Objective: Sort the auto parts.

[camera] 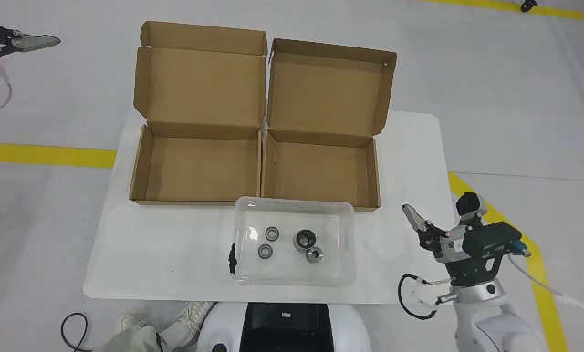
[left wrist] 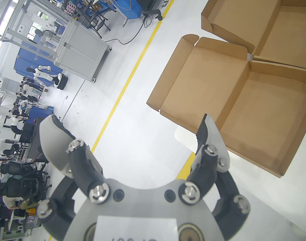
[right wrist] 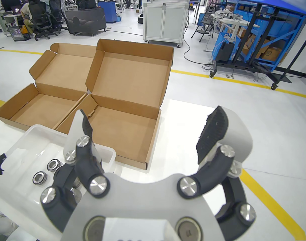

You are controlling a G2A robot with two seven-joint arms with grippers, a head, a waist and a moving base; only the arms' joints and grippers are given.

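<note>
A clear plastic bin [camera: 339, 211] stands at the table's front edge. It holds two small bearings [camera: 272, 232], a larger black ring [camera: 304, 238] and a metal part [camera: 314, 254]. My right gripper [camera: 427, 226] hangs open and empty just right of the bin, above the table's right edge. In the right wrist view the right gripper [right wrist: 149, 116] is open, with the bearings [right wrist: 53, 164] below one finger. My left gripper [camera: 27, 38] is far off to the left over the floor. In its own view the left gripper [left wrist: 129, 121] is open and empty.
Two open cardboard boxes sit side by side behind the bin, the left box [camera: 196, 168] and the right box [camera: 318, 173], lids folded back. A small black piece [camera: 233, 258] sits at the bin's left edge. Bare white table [camera: 406, 160] lies right of the boxes.
</note>
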